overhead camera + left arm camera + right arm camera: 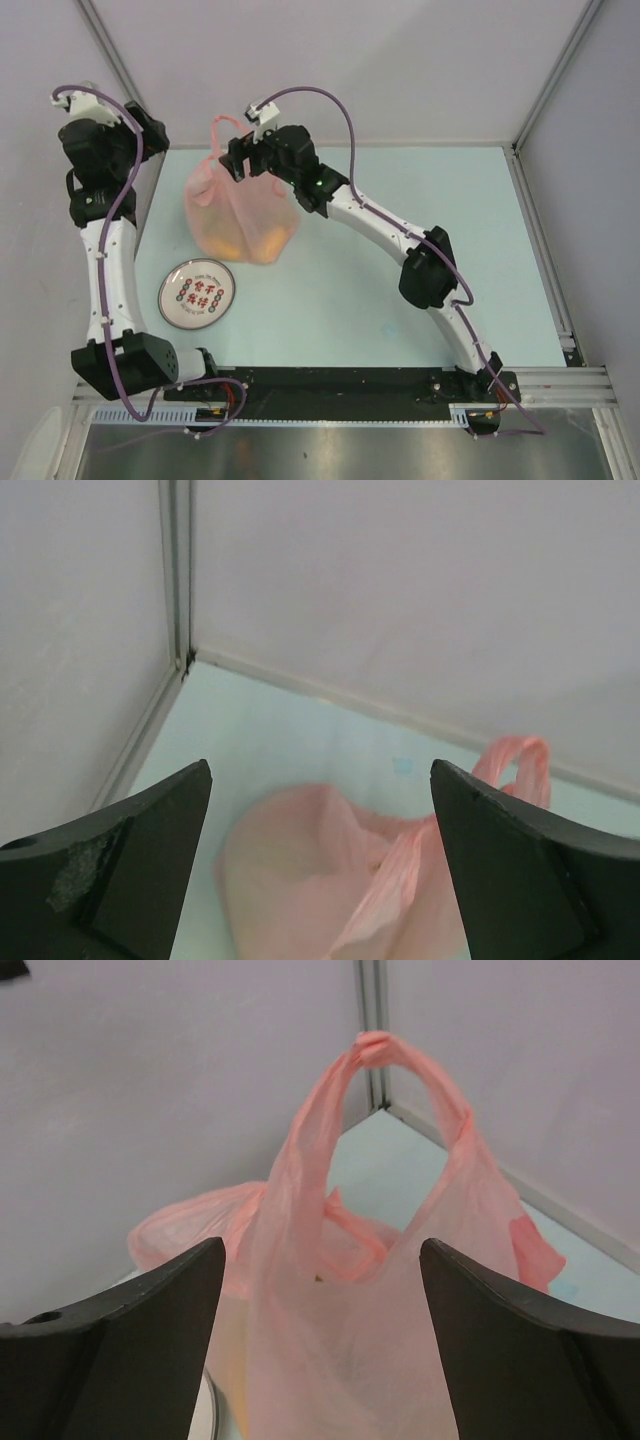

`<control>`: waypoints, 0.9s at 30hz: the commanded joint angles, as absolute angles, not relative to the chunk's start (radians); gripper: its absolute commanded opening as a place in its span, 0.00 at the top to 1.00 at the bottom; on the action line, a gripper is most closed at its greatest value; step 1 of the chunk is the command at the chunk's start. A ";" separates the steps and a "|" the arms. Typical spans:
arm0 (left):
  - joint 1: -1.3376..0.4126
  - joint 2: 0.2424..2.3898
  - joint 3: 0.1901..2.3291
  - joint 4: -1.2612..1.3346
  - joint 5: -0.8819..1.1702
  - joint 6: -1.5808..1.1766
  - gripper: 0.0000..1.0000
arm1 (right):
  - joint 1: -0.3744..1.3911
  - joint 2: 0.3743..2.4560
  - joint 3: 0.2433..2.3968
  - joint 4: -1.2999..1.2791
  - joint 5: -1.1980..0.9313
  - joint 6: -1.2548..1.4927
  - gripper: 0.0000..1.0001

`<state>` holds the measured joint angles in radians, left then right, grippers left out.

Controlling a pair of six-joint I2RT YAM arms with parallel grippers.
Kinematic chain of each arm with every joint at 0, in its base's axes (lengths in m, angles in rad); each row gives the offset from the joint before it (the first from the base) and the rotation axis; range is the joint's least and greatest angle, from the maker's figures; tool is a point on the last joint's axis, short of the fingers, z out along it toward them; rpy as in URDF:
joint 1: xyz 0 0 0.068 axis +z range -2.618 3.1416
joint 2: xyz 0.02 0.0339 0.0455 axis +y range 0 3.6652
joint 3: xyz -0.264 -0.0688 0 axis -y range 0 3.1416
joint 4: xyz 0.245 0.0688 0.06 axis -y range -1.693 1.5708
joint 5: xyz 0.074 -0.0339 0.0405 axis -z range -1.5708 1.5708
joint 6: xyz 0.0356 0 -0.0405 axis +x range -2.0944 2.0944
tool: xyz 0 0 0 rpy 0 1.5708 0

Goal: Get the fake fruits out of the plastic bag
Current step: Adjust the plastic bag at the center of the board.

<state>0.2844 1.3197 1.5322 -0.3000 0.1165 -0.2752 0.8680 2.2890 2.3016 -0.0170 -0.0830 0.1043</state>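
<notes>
The plastic bag [240,212] is a translucent pink bag slumped on the pale table at the back left. Orange and yellow fake fruits [256,243] show dimly through its lower part; I cannot tell the single fruits apart. My right gripper [238,160] is open over the bag's top. In the right wrist view the bag [350,1310] fills the gap between the open fingers [321,1245], and one handle loop [392,1056] stands upright. My left gripper [156,136] is open and empty, left of the bag. In the left wrist view [320,770] the bag [310,870] lies below.
A round white plate [197,293] with a red rim and print lies in front of the bag, to the left. Grey walls and metal frame posts close in the back corner [180,650] just behind the bag. The table stretches bare to the right [420,200].
</notes>
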 commanded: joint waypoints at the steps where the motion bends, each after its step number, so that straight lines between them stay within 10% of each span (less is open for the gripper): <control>1: 0.290 1.241 1.434 -0.322 0.212 -0.209 0.05 | 0.868 2.345 2.286 0.215 -0.064 0.138 0.17; 9: 0.290 1.290 1.319 -0.327 0.389 -0.149 0.07 | 0.865 2.476 2.426 0.263 -0.069 0.101 0.24; 12: 0.275 1.347 1.307 -0.302 0.429 -0.152 0.11 | 0.845 2.554 2.583 0.183 -0.089 0.109 0.40; 16: 0.229 1.408 1.315 -0.281 0.446 -0.138 0.13 | 0.827 2.499 2.550 0.132 -0.094 0.117 0.92; 19: 0.170 1.446 1.336 -0.293 0.442 -0.117 0.15 | 0.812 2.453 2.485 0.098 -0.130 0.101 0.97; 22: 0.111 1.443 1.338 -0.290 0.378 -0.104 0.28 | 0.782 2.395 2.444 0.071 -0.135 0.115 1.00; 27: 0.064 1.451 1.373 -0.295 0.308 -0.117 0.83 | 0.713 2.237 2.324 0.014 -0.187 0.143 1.00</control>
<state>0.0818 1.4658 1.3167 -0.3233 0.3515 -0.1234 0.7746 2.4405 2.3810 0.0353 -0.1394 0.1169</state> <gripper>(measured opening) 0.277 0.009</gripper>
